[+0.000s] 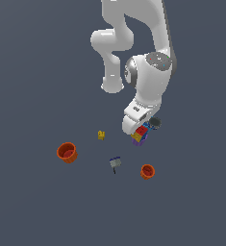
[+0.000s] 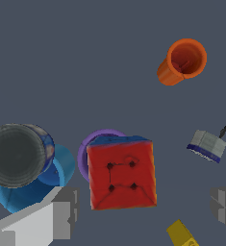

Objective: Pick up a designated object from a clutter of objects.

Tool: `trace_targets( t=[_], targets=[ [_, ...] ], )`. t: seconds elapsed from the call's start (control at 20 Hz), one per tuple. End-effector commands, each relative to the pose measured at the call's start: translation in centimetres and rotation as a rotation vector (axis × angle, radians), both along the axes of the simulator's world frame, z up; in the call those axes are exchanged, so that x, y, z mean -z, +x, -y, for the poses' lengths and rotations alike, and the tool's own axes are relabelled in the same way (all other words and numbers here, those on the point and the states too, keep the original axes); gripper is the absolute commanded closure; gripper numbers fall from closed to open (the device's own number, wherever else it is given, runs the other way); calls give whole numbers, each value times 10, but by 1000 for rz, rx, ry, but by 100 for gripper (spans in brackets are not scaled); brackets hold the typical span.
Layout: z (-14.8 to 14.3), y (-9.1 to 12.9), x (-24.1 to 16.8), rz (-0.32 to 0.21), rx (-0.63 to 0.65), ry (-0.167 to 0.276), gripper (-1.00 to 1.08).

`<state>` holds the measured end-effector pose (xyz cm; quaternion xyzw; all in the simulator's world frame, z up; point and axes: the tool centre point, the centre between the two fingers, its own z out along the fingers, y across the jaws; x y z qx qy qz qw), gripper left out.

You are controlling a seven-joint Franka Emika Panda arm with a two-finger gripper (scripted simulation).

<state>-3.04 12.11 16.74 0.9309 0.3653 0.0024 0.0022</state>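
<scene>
cube (image 2: 121, 173): red face toward the wrist camera, blue edge along its far side, split into smaller squares. Sits lower centre of the wrist frame, between the two tool fingers. In the exterior view (image 1: 141, 133) it is right of centre, just under the arm's hand, with red, blue and yellow faces showing.
tool (image 2: 143, 211): fingers wide apart, one grey pad (image 2: 61, 214) at lower left of the wrist frame, the other at the lower right edge. Gap visible between each pad and the cube, nothing gripped. In the exterior view (image 1: 136, 129) the hand covers the fingers, so the opening can't be read there.
purple cup (image 2: 101, 139): directly behind the cube, only a rim arc shows; touching or just beside, can't tell which.
blue cup (image 2: 32, 194): left of the cube in the wrist frame, standing upright, partly under the disc.
dark grey disc (image 2: 16, 154): left edge of the wrist frame, overlapping the blue cup.
yellow block (image 2: 182, 234): bottom edge of the wrist frame, near the cube; in the exterior view (image 1: 101, 135) left of the cube.
hammer piece (image 2: 208, 144): right side of the wrist frame, apart from the cube.
orange cup (image 2: 182, 61): upper right of the wrist frame, upright, well apart.
second orange cup (image 1: 67, 152): exterior view, left of centre, well apart.
desk (image 1: 32, 206): plain dark grey surface.
</scene>
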Motion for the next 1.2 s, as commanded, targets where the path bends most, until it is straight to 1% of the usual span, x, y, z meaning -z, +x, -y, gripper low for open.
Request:
trace_targets(
  t=[0.0,0.45,0.9,1.15],
  targets=[
    [-6,-4,7,-4,-34,1,-92],
    [-8,-6,15,-6,-46,2,-92],
    [-9,-8,51,-6,-51,3,-92],
    [-9,-7,61,-6,-52,3,-92]
  ],
)
